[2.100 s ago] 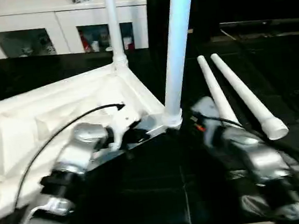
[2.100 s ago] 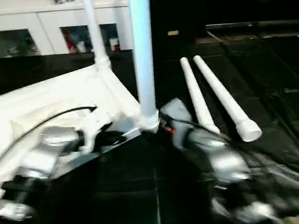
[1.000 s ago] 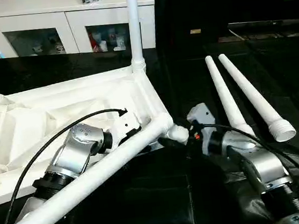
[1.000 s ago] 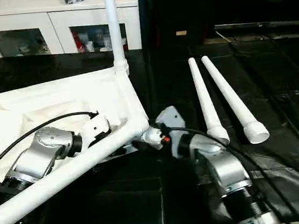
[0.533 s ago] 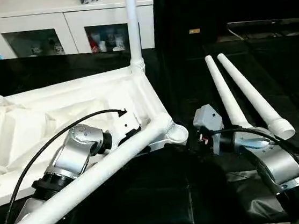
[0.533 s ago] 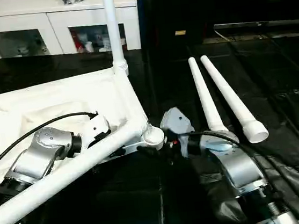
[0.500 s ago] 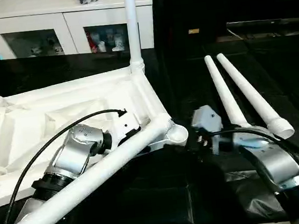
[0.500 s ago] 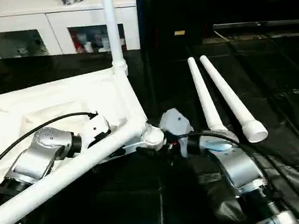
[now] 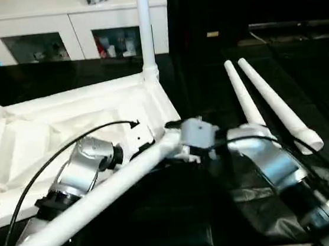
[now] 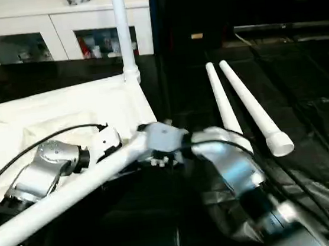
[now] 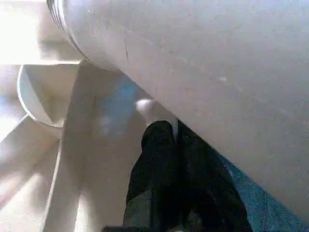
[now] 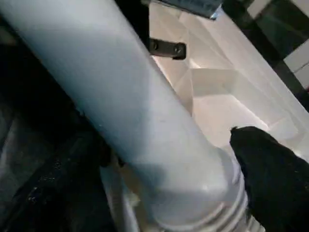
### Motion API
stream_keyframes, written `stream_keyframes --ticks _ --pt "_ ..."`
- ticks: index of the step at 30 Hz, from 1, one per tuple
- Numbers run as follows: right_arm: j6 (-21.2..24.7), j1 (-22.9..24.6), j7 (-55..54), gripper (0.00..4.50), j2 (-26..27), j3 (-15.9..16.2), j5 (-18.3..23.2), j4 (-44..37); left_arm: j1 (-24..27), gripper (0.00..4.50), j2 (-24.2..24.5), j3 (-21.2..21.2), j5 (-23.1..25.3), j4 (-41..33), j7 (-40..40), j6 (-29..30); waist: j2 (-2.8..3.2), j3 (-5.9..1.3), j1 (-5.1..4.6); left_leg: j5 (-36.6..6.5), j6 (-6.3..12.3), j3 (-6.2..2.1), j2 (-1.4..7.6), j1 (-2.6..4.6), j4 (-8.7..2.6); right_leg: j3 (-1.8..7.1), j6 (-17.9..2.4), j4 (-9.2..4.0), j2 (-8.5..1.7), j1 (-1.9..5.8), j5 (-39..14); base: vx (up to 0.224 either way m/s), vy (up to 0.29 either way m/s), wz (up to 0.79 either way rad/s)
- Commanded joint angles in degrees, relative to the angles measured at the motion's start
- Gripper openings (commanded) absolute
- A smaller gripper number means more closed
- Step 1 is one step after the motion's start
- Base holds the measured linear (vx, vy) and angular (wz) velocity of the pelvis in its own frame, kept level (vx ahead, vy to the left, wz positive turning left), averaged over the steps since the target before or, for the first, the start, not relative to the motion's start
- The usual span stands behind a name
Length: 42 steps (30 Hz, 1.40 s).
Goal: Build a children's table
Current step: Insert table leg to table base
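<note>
The children's table top [image 9: 39, 122] lies upside down on the left, ribs up. One white leg [image 9: 144, 24] stands upright in its far corner socket. A second leg [image 9: 95, 196] lies toppled, slanting from the near corner down across my left forearm. My left gripper [image 9: 147, 140] rests shut on the top's rim under that leg, its black fingers [image 11: 164, 159] pressed together. My right gripper [image 9: 175, 138] is open around the toppled leg's thick threaded end [image 12: 193, 193], with one black finger [image 12: 270, 179] beside it. Two more legs [image 9: 269, 102] lie side by side on the right.
Everything sits on a black covered table [image 9: 181, 216]. A white cabinet with glass doors [image 9: 53, 34] stands at the back left. A round socket cup [image 11: 38, 96] of the top shows close to my left fingers.
My right gripper has swung left from beside the near corner and now straddles the toppled leg's thick end. The leg stood upright before and now slants across my left forearm; my left hand has shifted a little, and the table top has stayed put.
</note>
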Motion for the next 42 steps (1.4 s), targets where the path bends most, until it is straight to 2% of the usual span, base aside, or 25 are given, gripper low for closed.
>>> stream_keyframes --ticks 1,6,7,9,15,22,27,32,35,36,37,38,39,41,42 --pt "-1.7 -1.5 0.1 3.98 -0.1 1.0 -1.1 2.2 -0.1 0.0 0.2 -0.8 -0.6 -1.7 -1.0 -0.2 0.65 -4.6 -0.26 -7.5 2.76 -2.18 3.94 0.8 -3.46 4.12 -12.0 -3.77 -5.89 3.43 -6.6 0.0 0.0 0.0" --pt "-6.5 -3.6 2.7 3.55 -1.0 2.8 -3.0 5.6 -0.1 0.0 0.4 -1.0 -0.5 -1.6 -1.1 -0.4 0.58 -4.55 -0.34 -7.6 3.18 -2.11 3.83 0.7 -3.38 4.12 -12.5 -3.66 -5.84 3.58 -5.8 0.0 0.0 0.0" --pt "-7.8 -4.2 4.2 3.45 -1.3 3.4 -3.1 6.6 -0.1 0.0 0.5 -1.1 -0.5 -1.5 -1.2 -0.6 0.85 -4.55 -0.36 -7.9 3.25 -2.13 3.85 0.75 -3.33 4.13 -12.6 -3.69 -5.89 3.53 -6.0 0.0 0.0 0.0" --pt "-9.0 -5.0 6.1 3.25 -1.7 4.0 -3.0 7.6 -0.2 0.0 0.6 -1.3 -0.4 -1.4 -1.3 -0.7 0.71 -4.63 -0.34 -7.6 3.45 -2.12 3.86 0.73 -3.3 4.14 -12.7 -3.59 -5.8 3.62 -5.1 0.0 0.0 0.0" --pt "-11.0 -6.4 10.3 2.84 -2.3 5.1 -2.7 9.6 -0.1 0.0 0.8 -1.5 -0.4 -1.6 -1.6 -0.8 0.64 -4.56 -0.37 -8.3 3.96 -2.13 3.9 0.74 -3.3 4.05 -13.0 -3.68 -5.76 3.64 -6.0 0.0 0.0 0.0" --pt "-13.1 -7.7 12.4 2.61 -1.7 5.2 -2.8 12.5 0.0 0.0 1.0 -1.7 -0.3 -1.7 -1.9 -1.0 0.57 -4.6 -0.35 -8.2 4.02 -2.13 3.9 0.74 -3.25 4.07 -13.1 -3.68 -5.74 3.62 -6.3 0.0 0.0 0.0" --pt "-13.4 -7.8 12.4 2.51 -1.1 4.6 -2.2 13.2 0.0 0.0 1.3 -1.7 -0.4 -1.5 -2.0 -1.5 0.7 -4.57 -0.41 -8.6 3.94 -2.21 3.95 0.74 -3.32 4.02 -13.2 -3.64 -5.65 3.54 -6.6 0.0 0.0 0.0" --pt "-14.8 -7.1 12.7 2.47 -0.8 2.4 0.3 13.0 -0.6 0.0 1.4 -1.5 -0.2 -0.4 -2.0 -2.4 0.93 -4.6 -0.42 -9.2 3.58 -2.23 3.94 0.78 -3.34 4.04 -13.0 -3.71 -5.66 3.56 -6.9 0.0 0.0 0.0" --pt "-15.6 -6.5 12.9 2.47 -0.7 0.5 2.4 12.6 -1.0 0.0 1.4 -1.4 -0.2 0.5 -1.9 -3.0 0.89 -4.73 -0.31 -8.5 3.99 -2.2 3.88 0.69 -3.24 4.05 -13.4 -3.56 -5.66 3.63 -5.0 0.0 0.0 0.0" --pt "-15.9 -5.9 13.4 2.47 -0.7 -0.8 4.3 11.7 -1.3 0.0 1.3 -1.2 -0.1 1.1 -1.7 -3.3 1.16 -4.69 -0.29 -8.9 4.0 -2.2 3.92 0.74 -3.25 4.01 -13.5 -3.63 -5.63 3.56 -5.0 0.0 0.0 0.0" --pt "-16.0 -5.7 13.6 2.47 -0.6 -1.1 4.8 11.4 -1.4 0.0 1.3 -1.2 -0.1 1.3 -1.7 -3.4 1.09 -4.68 -0.26 -9.2 4.07 -2.14 3.89 0.78 -3.23 4.01 -13.4 -3.69 -5.61 3.56 -5.1 0.0 0.0 0.0" --pt "-16.3 -5.2 13.9 2.47 -0.8 -1.7 5.8 10.6 -1.6 0.0 1.3 -1.0 -0.1 1.7 -1.6 -3.6 1.27 -4.71 -0.22 -9.6 4.01 -2.23 3.9 0.78 -3.27 3.98 -13.5 -3.65 -5.64 3.66 -5.3 0.0 0.0 0.0" --pt "-16.5 -4.9 13.9 2.47 -0.9 -2.0 6.2 10.2 -1.7 0.0 1.3 -1.0 -0.1 1.9 -1.5 -3.8 1.11 -4.67 -0.31 -10.0 3.99 -2.28 3.95 0.75 -3.34 3.95 -13.4 -3.75 -5.66 3.69 -5.7 0.0 0.0 0.0" --pt "-16.7 -4.2 14.0 2.47 -1.0 -2.7 7.3 9.2 -2.0 0.0 1.3 -0.8 -0.1 2.6 -1.4 -4.4 1.38 -4.55 -0.36 -10.7 3.9 -2.26 3.82 0.73 -3.35 3.88 -13.0 -4.09 -5.59 3.65 -7.3 0.0 0.0 0.0" --pt "-16.7 -4.0 14.0 2.47 -1.1 -3.0 7.7 8.9 -2.1 0.0 1.3 -0.7 -0.1 2.9 -1.4 -4.7 1.19 -4.58 -0.35 -11.0 3.68 -2.29 3.86 0.76 -3.36 3.92 -12.7 -4.08 -5.67 3.71 -8.0 0.0 0.0 0.0"
